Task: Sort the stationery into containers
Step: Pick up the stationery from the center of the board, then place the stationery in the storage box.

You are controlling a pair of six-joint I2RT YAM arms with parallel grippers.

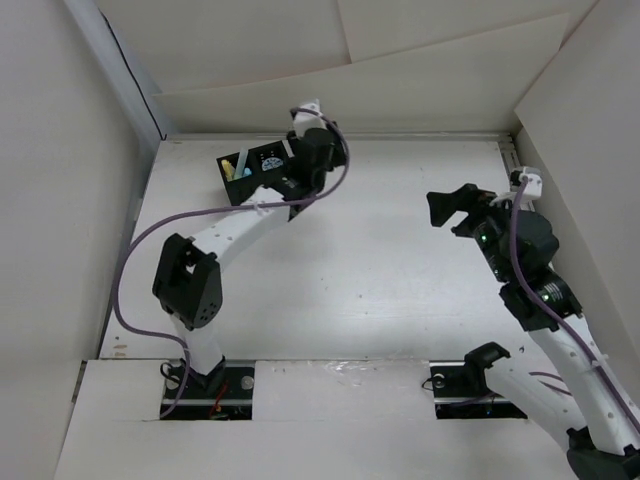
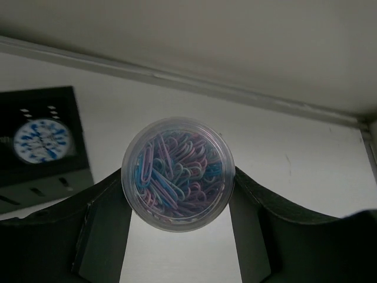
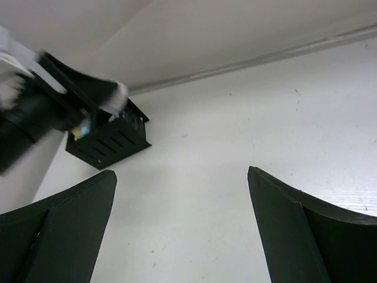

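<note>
The black organiser box (image 1: 245,190) sits at the far left of the table (image 1: 380,300). A yellow stick (image 1: 231,162) and a light-blue stick (image 1: 243,167) stand in its left compartment, and a round tub (image 2: 42,141) with blue contents lies in the right one. Just right of the box, the left gripper (image 2: 178,175) is half-closed on a clear tub of paper clips (image 2: 177,159) - one finger on each side, with bare table behind it. Well apart, at the right, the right gripper (image 3: 181,174) is spread wide and holds nothing - it faces the box across the table.
</note>
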